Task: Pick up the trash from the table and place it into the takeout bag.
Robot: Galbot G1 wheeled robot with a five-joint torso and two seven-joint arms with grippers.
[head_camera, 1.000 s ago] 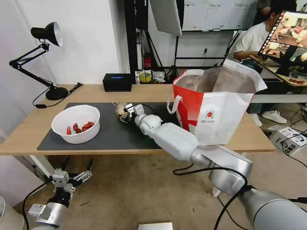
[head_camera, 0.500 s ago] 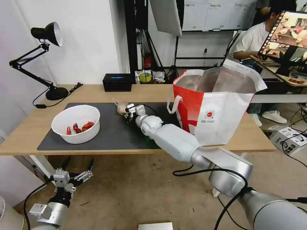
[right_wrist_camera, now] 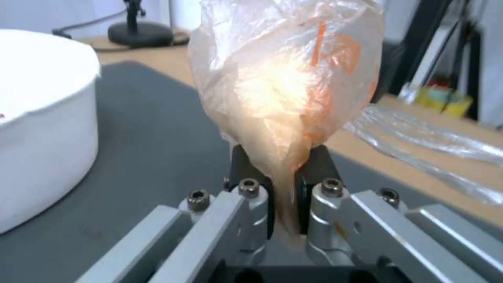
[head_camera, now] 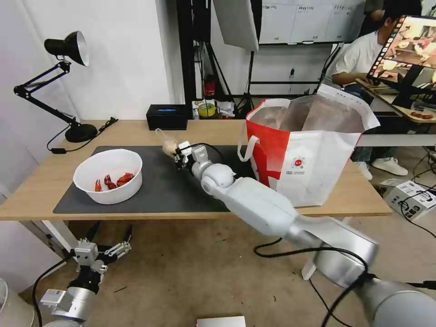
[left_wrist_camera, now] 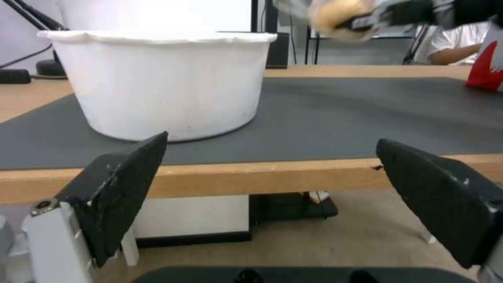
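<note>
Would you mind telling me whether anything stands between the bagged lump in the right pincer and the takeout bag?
Nothing visible does. The right pincer holds the knotted clear bag above the dark mat; only bare mat lies between it and the takeout bag, whose mouth gapes open. The white bowl sits on the other side.

Your left claw [left_wrist_camera: 272,196] hangs low in front of the bench [left_wrist_camera: 272,177], below its near edge, with both black fingers [left_wrist_camera: 123,184] spread wide and nothing between them. Past the wooden edge you see the dark grey mat [left_wrist_camera: 340,114], and on it to the left stands the white bowl [left_wrist_camera: 162,78], upright. Far across the mat, the right claw [left_wrist_camera: 367,21] holds a beige lump [left_wrist_camera: 335,15] up off the surface. At the far right, a red corner of the takeout bag [left_wrist_camera: 485,70] rests on the mat.
</note>
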